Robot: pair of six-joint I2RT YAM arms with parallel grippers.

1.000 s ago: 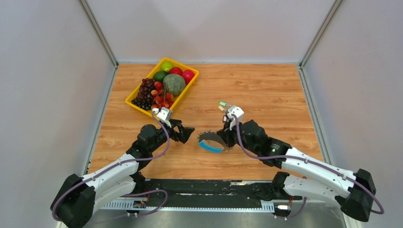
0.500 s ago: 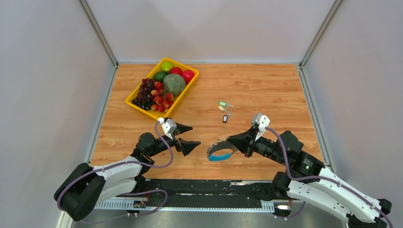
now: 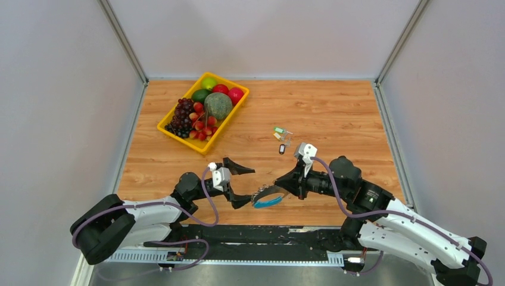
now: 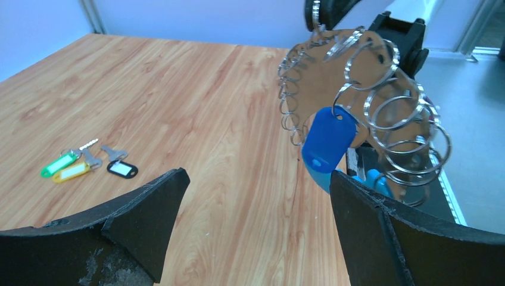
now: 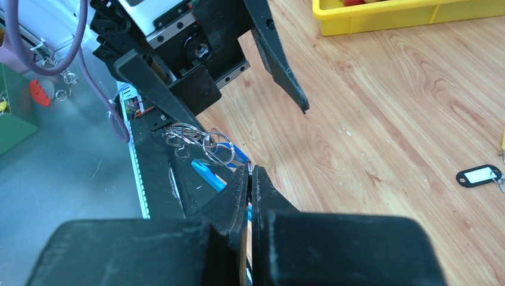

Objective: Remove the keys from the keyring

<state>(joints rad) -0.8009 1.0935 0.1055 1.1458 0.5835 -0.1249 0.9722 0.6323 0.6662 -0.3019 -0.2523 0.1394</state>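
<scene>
Silver keyring (image 3: 268, 195) hangs pinched in the right claw (image 3: 279, 185); the left claw (image 3: 245, 186) gapes wide just left; keys (image 3: 281, 138) lie farther off.

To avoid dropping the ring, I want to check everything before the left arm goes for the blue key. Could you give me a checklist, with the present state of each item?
1. The right jaws are shut on the keyring: ok.
2. The keyring is held clear of the table: ok.
3. The left jaws are wide open and face the ring: ok.
4. The blue-tagged key is centred between the left jaws: not ok, it hangs close to one finger.
5. The green key, yellow key and black key lie on the table, out of the way: ok.
6. No other key is on the ring: cannot tell, part is hidden.
</scene>
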